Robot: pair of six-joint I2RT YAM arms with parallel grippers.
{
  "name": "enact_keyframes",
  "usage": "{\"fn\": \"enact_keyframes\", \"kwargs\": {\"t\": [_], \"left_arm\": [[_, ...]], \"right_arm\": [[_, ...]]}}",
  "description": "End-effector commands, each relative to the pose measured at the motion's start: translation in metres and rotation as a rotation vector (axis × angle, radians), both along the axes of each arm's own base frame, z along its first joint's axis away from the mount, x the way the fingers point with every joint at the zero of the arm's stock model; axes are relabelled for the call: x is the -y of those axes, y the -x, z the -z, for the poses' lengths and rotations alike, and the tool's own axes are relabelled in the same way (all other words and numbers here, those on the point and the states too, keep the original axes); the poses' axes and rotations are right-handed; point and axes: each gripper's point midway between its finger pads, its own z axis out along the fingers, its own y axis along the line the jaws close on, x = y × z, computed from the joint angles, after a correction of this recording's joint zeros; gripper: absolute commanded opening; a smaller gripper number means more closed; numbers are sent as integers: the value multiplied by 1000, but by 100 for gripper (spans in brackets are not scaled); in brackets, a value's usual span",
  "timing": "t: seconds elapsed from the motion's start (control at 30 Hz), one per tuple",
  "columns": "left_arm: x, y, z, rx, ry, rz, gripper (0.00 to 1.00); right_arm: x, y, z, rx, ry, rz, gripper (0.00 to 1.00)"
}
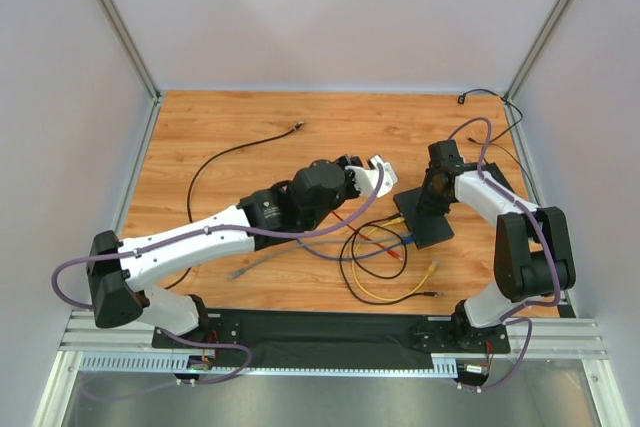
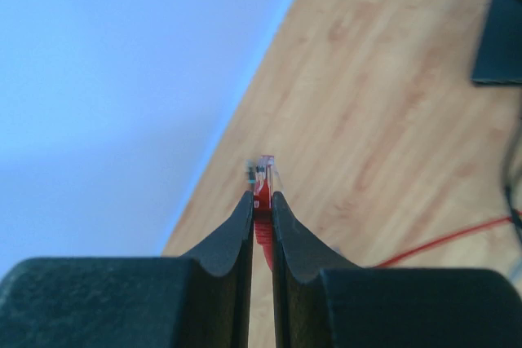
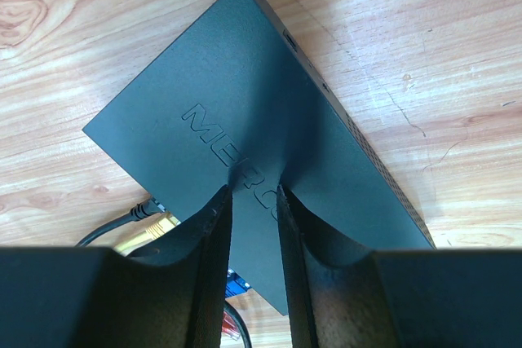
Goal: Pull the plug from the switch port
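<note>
The flat black switch (image 3: 245,79) lies on the wooden table right of centre (image 1: 428,229). Yellow (image 3: 155,230), black (image 3: 139,213) and blue (image 3: 238,283) plugs sit at its near-left edge, where the ports face. My right gripper (image 3: 254,189) stands on the switch's top, jaws a narrow gap apart with nothing between them, tips pressing on the lid. My left gripper (image 2: 261,195) is shut on a red plug (image 2: 263,170) with a clear tip. It holds the plug in the air, apart from the switch (image 2: 499,38). In the top view the left gripper (image 1: 378,175) is left of the switch.
A red cable (image 2: 444,240) trails over the wood. Yellow (image 1: 392,295), black and blue cables loop in front of the switch. A grey cable (image 1: 262,265) lies near the left arm. A long black cord (image 1: 232,155) runs at the back left. Walls close three sides.
</note>
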Motion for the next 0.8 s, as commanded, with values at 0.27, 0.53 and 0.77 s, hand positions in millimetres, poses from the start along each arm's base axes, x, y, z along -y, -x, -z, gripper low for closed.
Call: {"fn": "enact_keyframes", "kwargs": {"t": [0.27,0.53,0.77], "left_arm": [[-78,-5,-92,490,28,-297,0],[-91,-7,-109,555,67,-381,0],[-98,-9,-133,611,190,-459,0]], "right_arm": [[17,23,26,-106,83,9,31],[16,23,27,-108,79,8,31],[16,23,25,-106,78,6,31]]}}
